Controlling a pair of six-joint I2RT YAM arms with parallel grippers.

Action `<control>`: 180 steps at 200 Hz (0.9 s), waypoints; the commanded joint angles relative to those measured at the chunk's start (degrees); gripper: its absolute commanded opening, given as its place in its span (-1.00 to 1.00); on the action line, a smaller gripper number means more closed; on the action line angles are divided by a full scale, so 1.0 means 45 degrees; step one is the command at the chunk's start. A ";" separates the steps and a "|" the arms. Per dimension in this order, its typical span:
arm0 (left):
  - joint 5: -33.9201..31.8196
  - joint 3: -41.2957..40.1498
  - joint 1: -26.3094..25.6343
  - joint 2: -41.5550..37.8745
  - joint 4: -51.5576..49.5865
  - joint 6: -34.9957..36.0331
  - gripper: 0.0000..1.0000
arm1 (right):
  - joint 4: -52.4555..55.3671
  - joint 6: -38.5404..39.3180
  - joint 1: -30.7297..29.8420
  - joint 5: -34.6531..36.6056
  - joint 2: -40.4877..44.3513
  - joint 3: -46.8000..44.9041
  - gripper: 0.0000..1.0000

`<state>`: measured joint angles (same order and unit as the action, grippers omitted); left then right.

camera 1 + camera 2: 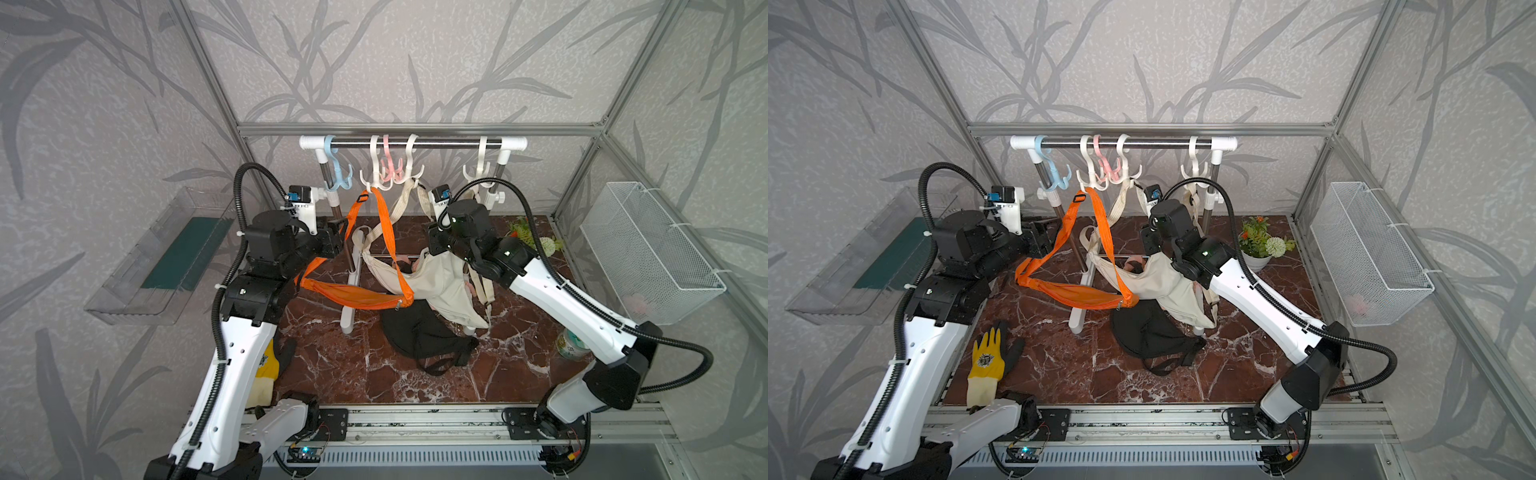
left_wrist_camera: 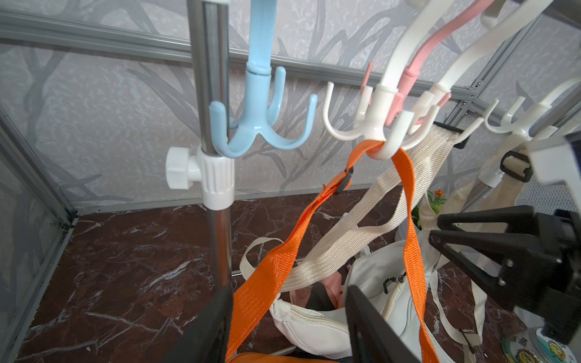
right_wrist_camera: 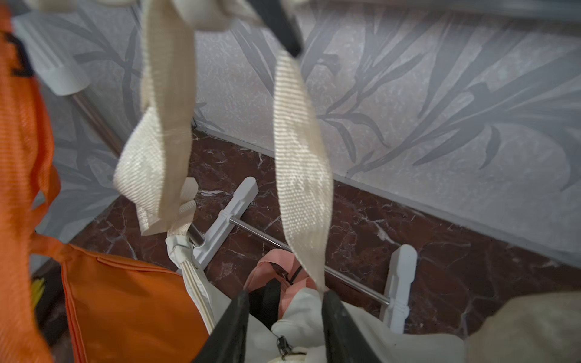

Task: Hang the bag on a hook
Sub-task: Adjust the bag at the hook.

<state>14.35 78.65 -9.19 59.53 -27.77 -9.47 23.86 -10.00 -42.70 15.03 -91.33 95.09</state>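
Observation:
An orange bag [image 1: 353,296] hangs by its strap from a white hook [image 1: 374,183] on the rail [image 1: 415,144]; the strap loops over the same hook [image 2: 382,138] in the left wrist view. My left gripper [image 1: 337,237] [image 2: 289,320] is open, and the orange strap [image 2: 267,283] runs loose between its fingers. A white bag [image 1: 440,282] hangs by its cream strap [image 3: 298,163] from the neighbouring white hook [image 1: 411,176]. My right gripper [image 3: 284,311] is closing on the end of this bag where the strap joins. A black bag [image 1: 424,332] lies on the floor below.
A blue hook [image 1: 338,174] and a pink hook [image 1: 390,170] carry nothing. A pink bag [image 3: 267,270] lies under the rack. A yellow glove [image 1: 986,365], a flower pot [image 1: 1260,245], and a can [image 1: 571,345] are on the floor; a wire basket [image 1: 648,249] and a clear tray [image 1: 158,257] are on the side walls.

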 commanded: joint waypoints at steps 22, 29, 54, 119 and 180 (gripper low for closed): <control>-0.0402 -0.0355 0.0081 -0.0454 0.0721 0.0361 0.21 | -0.0506 0.0402 0.0411 0.0721 -0.0351 0.0583 -1.00; -0.0417 -0.0369 0.0088 -0.0476 0.0723 0.0402 0.21 | -0.0514 0.0393 0.0497 0.0738 -0.0284 0.0503 -1.00; -0.0543 -0.0491 0.0089 -0.0533 0.0831 0.0469 0.21 | -0.0434 0.0459 0.0732 0.0924 0.0089 0.0148 -1.00; -0.0393 -0.0759 0.0087 -0.0537 0.1287 0.0470 0.22 | -0.0219 0.0542 0.1733 0.1277 0.1289 -0.0893 -1.00; -0.0583 -0.1065 0.0084 -0.0640 0.1480 0.0552 0.22 | -0.0046 0.0901 0.2332 -0.0393 0.2187 -0.1454 -0.27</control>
<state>12.88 75.22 -9.19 57.80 -23.07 -7.97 23.70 -7.55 -32.71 18.13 -85.01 89.54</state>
